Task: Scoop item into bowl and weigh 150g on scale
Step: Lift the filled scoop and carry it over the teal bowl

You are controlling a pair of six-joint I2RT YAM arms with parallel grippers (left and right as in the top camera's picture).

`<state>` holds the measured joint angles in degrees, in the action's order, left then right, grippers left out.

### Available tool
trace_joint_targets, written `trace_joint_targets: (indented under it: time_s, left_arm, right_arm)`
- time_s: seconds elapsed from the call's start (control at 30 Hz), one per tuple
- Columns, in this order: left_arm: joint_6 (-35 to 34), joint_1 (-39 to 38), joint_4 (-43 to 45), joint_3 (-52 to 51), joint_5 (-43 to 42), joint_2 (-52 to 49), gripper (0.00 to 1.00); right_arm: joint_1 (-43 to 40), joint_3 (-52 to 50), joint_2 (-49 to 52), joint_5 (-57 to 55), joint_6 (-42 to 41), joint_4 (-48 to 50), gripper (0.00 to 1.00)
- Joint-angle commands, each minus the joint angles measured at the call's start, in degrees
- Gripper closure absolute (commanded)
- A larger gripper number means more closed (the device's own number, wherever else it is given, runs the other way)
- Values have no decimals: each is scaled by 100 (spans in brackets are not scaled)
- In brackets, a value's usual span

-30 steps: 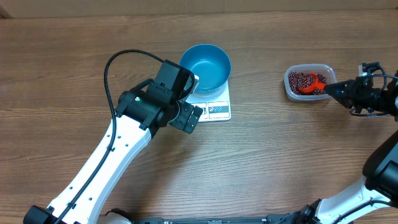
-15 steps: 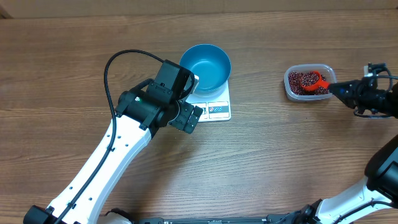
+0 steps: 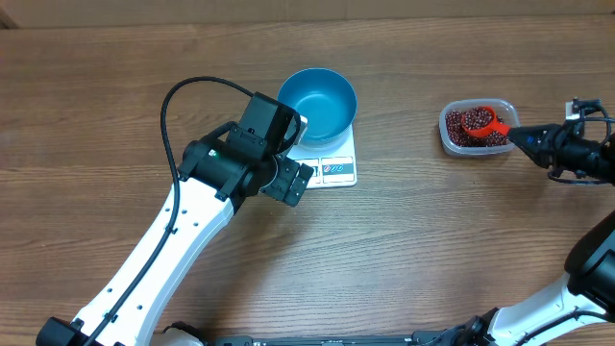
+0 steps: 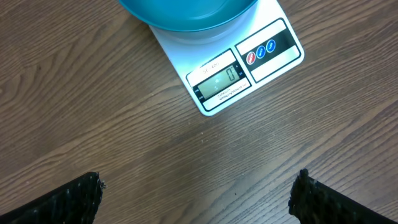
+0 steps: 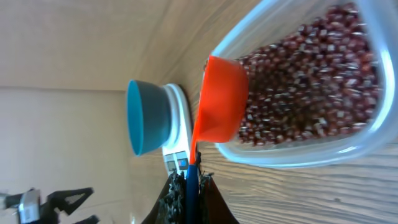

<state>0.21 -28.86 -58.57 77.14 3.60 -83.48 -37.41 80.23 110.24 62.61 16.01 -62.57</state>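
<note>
Wood-grain table [image 3: 432,240], clear plastic tub [image 3: 476,151] of tiny loose dark red-brown beans [image 5: 311,81]: they'll likely roll and spill, so keep the orange plastic scoop [image 5: 221,99] level. Your right gripper [image 5: 189,180] clamps its handle just beside the tub; your left gripper [image 4: 196,199] hovers wide, empty, beside the white scale [image 4: 236,68] bearing the round blue bowl [image 3: 317,101].

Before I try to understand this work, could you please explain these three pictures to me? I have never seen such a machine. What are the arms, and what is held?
This is a robot with two arms at a wooden table. One picture looks down from above. The other two come from a camera on each wrist. A blue bowl stands on a white scale. A clear tub holds red-brown beans. The right gripper is shut on the handle of an orange scoop, whose cup is over the beans. The left gripper is open and empty, above the table near the scale.
</note>
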Motion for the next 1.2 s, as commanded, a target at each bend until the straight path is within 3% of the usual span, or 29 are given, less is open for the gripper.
trace_joint_targets:
  time_s: [0.0,0.7,1.17]
  left_arm:
    - [90,-2,9,-28,-66,70,0]
    - [92,-2,9,-28,-66,70,0]
    - [90,-2,9,-28,-66,70,0]
  right_arm:
    - [-22,-35,31,527,254,-20,96]
    - [101,-35,15,1659,1453,-1174,96]
    - [1655,356,-85,1919,1449,-1102,96]
